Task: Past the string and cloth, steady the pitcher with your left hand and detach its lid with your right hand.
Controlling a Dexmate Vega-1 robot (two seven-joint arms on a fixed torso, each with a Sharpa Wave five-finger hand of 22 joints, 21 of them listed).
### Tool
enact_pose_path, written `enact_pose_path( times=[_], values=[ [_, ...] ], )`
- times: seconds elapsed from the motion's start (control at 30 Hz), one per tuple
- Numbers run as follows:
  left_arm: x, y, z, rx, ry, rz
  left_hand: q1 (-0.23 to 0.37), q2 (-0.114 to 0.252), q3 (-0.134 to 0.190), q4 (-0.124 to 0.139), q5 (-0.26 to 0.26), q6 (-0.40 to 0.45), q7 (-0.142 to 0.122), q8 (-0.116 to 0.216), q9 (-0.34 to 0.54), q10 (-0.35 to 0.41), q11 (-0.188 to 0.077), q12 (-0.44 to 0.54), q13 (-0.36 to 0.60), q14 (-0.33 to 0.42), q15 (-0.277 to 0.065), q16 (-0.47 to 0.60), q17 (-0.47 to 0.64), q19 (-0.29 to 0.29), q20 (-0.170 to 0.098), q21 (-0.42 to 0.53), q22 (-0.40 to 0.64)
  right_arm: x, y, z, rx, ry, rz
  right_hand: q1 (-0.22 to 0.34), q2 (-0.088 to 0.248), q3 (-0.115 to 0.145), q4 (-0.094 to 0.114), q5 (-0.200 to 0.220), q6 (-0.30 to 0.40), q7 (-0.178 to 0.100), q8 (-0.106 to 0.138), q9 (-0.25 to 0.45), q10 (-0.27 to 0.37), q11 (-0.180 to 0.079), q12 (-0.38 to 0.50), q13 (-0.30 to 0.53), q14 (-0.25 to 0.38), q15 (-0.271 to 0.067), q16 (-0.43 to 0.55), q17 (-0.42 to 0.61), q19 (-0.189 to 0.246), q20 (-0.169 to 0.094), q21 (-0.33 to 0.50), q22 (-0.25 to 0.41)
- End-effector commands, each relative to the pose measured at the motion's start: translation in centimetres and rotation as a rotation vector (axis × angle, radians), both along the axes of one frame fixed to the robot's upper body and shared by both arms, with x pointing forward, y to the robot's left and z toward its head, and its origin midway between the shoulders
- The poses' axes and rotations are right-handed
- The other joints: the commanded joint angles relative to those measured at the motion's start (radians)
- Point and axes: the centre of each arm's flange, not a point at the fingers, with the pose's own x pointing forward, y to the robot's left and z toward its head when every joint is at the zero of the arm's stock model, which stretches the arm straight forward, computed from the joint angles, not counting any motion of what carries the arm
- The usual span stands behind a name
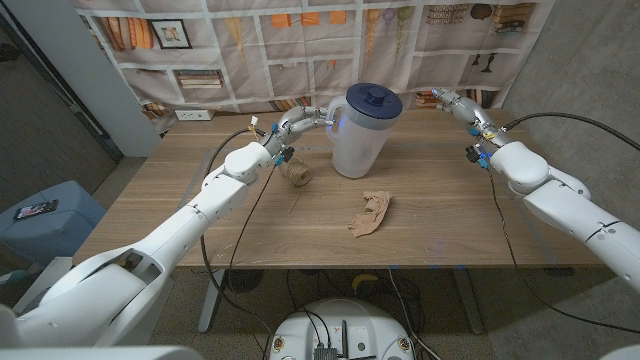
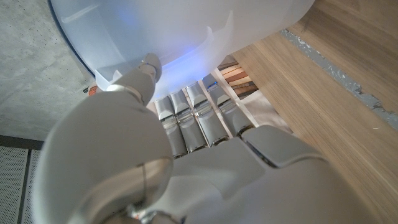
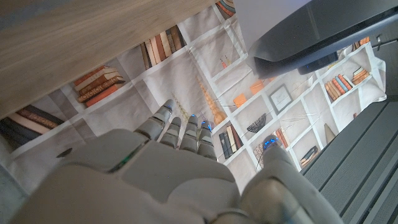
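Observation:
A translucent white pitcher [image 1: 358, 140] with a dark blue lid [image 1: 375, 100] stands at the back middle of the wooden table [image 1: 450, 220]. My left hand [image 1: 303, 121] reaches its handle side. In the left wrist view that hand [image 2: 186, 162] has its fingers [image 2: 199, 118] curled around the pitcher's handle and its thumb against the wall. My right hand [image 1: 455, 105] hovers by the table's far edge, well to the right of the lid, fingers apart and holding nothing [image 3: 174, 174]. A string spool [image 1: 295, 175] and a crumpled tan cloth [image 1: 372, 213] lie nearer me.
A backdrop printed with bookshelves [image 1: 300, 50] hangs just behind the table's far edge. A blue stool with a phone [image 1: 40, 215] stands off the table's left side. Black cables [image 1: 250, 215] trail along both arms. Bare wood lies between the cloth and the right arm.

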Motion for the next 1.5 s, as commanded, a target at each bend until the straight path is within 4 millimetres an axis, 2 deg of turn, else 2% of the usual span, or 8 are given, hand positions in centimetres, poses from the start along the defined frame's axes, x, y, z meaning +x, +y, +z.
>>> enact_pose_path(
  times=[0.03, 0.13, 0.33, 0.57, 0.8, 0.97, 1.2, 1.5],
  values=[
    [0.2, -0.2, 0.4, 0.021, 0.004, -0.002, 0.022, 0.039, 0.019, 0.021, 0.006, 0.070, 0.017, 0.006, 0.004, 0.038, -0.032, 0.002, 0.001, 0.015, -0.094, 0.008, 0.003, 0.014, -0.148, -0.004, 0.004, -1.3, 0.2, 2.8, -0.168, -0.018, -0.064, 0.029, -0.005, 0.005, -0.019, -0.006, 0.001, -0.005, 0.003, 0.004, 0.014, -0.005, 0.007, 0.004, -0.004, 0.007, -0.006, 0.000, 0.003, 0.014, -0.001, 0.004],
    [0.3, -0.2, 0.5, 0.026, 0.005, -0.004, 0.022, 0.039, 0.019, 0.021, 0.006, 0.071, 0.018, 0.006, 0.005, 0.039, -0.033, 0.002, 0.002, 0.015, -0.094, 0.007, 0.003, 0.014, -0.148, -0.004, 0.004, -1.7, 0.6, 3.4, -0.211, -0.022, -0.077, 0.039, -0.008, 0.008, -0.029, -0.008, -0.003, -0.002, 0.002, 0.004, 0.015, -0.008, 0.007, 0.004, -0.007, 0.013, -0.006, -0.002, 0.003, 0.018, -0.001, 0.004],
    [0.4, -0.4, 0.7, 0.032, 0.007, -0.011, 0.020, 0.039, 0.020, 0.021, 0.006, 0.070, 0.022, 0.005, 0.006, 0.041, -0.033, 0.001, 0.002, 0.016, -0.095, 0.006, 0.002, 0.015, -0.148, -0.004, 0.004, -2.5, 1.5, 4.8, -0.301, -0.030, -0.105, 0.078, -0.014, 0.020, -0.063, -0.010, -0.020, 0.000, -0.001, 0.006, 0.019, -0.014, 0.007, 0.007, -0.010, 0.034, -0.006, -0.005, 0.004, 0.030, 0.000, 0.005],
    [0.3, -0.7, 1.1, 0.044, 0.005, -0.013, 0.019, 0.040, 0.020, 0.021, 0.007, 0.070, 0.021, 0.004, 0.006, 0.043, -0.031, 0.000, 0.003, 0.019, -0.095, 0.006, 0.003, 0.015, -0.148, -0.004, 0.004, -3.5, 2.3, 6.2, -0.370, -0.030, -0.142, 0.126, -0.014, 0.038, -0.093, -0.002, -0.016, -0.005, 0.006, 0.009, 0.038, -0.007, 0.014, 0.011, -0.004, 0.042, 0.000, -0.007, 0.008, 0.041, 0.001, 0.005],
    [0.2, -0.7, 1.4, 0.047, 0.001, -0.012, 0.018, 0.041, 0.020, 0.021, 0.007, 0.071, 0.020, 0.004, 0.007, 0.043, -0.031, -0.001, 0.003, 0.022, -0.096, 0.007, 0.003, 0.016, -0.148, -0.004, 0.004, -4.5, 3.2, 7.6, -0.448, -0.027, -0.177, 0.162, -0.012, 0.053, -0.105, 0.012, -0.015, -0.001, 0.009, 0.011, 0.046, -0.003, 0.016, 0.014, -0.002, 0.046, 0.001, -0.008, 0.004, 0.047, -0.001, 0.005],
    [0.1, -0.9, 1.4, 0.050, 0.002, -0.015, 0.018, 0.040, 0.020, 0.020, 0.007, 0.071, 0.020, 0.003, 0.007, 0.041, -0.031, -0.003, 0.003, 0.020, -0.095, 0.005, 0.002, 0.016, -0.148, -0.005, 0.004, -5.1, 3.9, 8.6, -0.514, -0.019, -0.204, 0.224, -0.015, 0.079, -0.114, 0.042, 0.006, 0.001, 0.022, 0.014, 0.070, 0.008, 0.023, 0.018, 0.009, 0.051, 0.007, -0.009, 0.010, 0.059, 0.001, 0.004],
    [0.2, -0.9, 1.3, 0.050, 0.006, -0.015, 0.016, 0.042, 0.021, 0.022, 0.008, 0.073, 0.020, 0.003, 0.008, 0.044, -0.029, -0.003, 0.004, 0.023, -0.095, 0.006, 0.002, 0.015, -0.148, -0.005, 0.004, -5.6, 4.9, 10.1, -0.588, -0.016, -0.231, 0.287, -0.032, 0.100, -0.116, 0.070, 0.031, -0.015, 0.034, 0.017, 0.103, -0.006, 0.032, 0.022, 0.031, 0.048, 0.016, -0.010, 0.024, 0.067, 0.004, 0.004],
    [0.3, -0.9, 1.3, 0.057, 0.008, -0.017, 0.015, 0.042, 0.021, 0.020, 0.008, 0.072, 0.023, 0.003, 0.009, 0.051, -0.030, -0.002, 0.004, 0.028, -0.097, 0.007, 0.003, 0.015, -0.148, -0.006, 0.004, -6.0, 6.0, 11.7, -0.675, -0.002, -0.233, 0.321, -0.041, 0.111, -0.116, 0.084, 0.038, -0.024, 0.036, 0.017, 0.109, -0.015, 0.032, 0.024, 0.035, 0.046, 0.017, -0.010, 0.029, 0.071, 0.004, 0.004]
  ],
)
